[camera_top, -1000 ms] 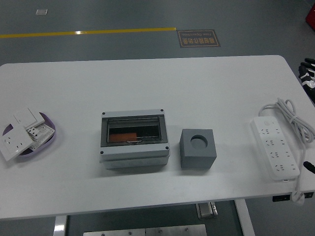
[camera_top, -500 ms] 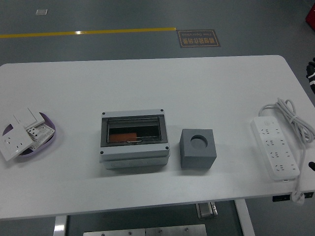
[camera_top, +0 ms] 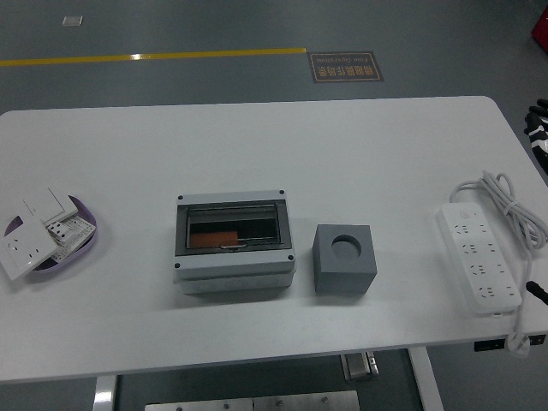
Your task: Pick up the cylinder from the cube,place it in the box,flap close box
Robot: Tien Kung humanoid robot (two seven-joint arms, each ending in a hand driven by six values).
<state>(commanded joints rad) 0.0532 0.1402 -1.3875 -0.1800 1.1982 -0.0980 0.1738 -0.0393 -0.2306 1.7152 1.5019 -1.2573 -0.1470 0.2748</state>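
A grey cube [camera_top: 344,260] stands on the white table [camera_top: 257,145], right of centre. A round grey shape [camera_top: 347,247] sits in its top face; I cannot tell whether it is the cylinder or an empty hole. Just left of the cube stands a light grey box [camera_top: 234,241] with a dark window on top, and an orange part [camera_top: 213,240] shows inside. A bit of my right hand [camera_top: 538,127], black with white marks, shows at the right edge beyond the table, far from the cube. My left hand is out of view.
A white power strip [camera_top: 479,256] with a coiled cable [camera_top: 512,199] lies at the right. A purple dish [camera_top: 86,243] with white wall switches and sockets [camera_top: 38,228] sits at the left edge. The floor beyond has a yellow line.
The right hand at the right edge slid almost out of view half a second ago and now shows a little more again. Nothing on the table has moved.
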